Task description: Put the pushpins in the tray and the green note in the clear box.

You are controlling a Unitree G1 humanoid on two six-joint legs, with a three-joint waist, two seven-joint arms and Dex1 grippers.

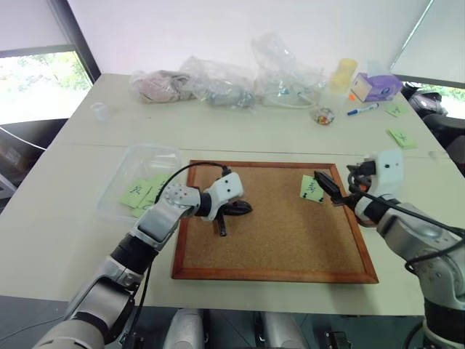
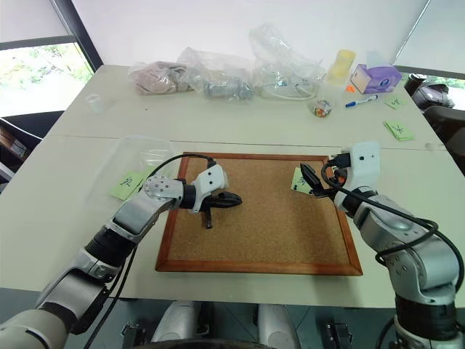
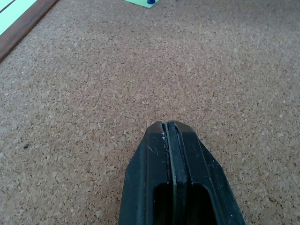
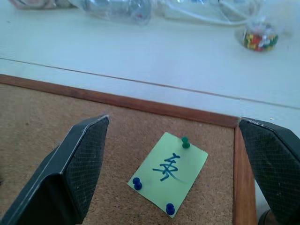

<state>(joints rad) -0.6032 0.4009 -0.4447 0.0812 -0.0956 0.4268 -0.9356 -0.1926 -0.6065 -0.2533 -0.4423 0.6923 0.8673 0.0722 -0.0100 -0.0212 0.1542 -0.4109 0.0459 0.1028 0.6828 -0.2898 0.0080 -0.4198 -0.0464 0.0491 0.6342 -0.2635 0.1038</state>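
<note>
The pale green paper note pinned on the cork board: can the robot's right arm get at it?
Probably yes. The right gripper is wide open, facing the green note with nothing between, but three pushpins hold it down.

An office or meeting room: pale table (image 1: 65, 240), cork board (image 1: 290, 233), sticky notes (image 1: 402, 138) (marker (image 1: 362, 110) beside), window blind (image 1: 29, 25).

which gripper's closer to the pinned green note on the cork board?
Right. The right gripper hangs open just beside the green note; the left gripper, shut, sits across the cork board.
</note>
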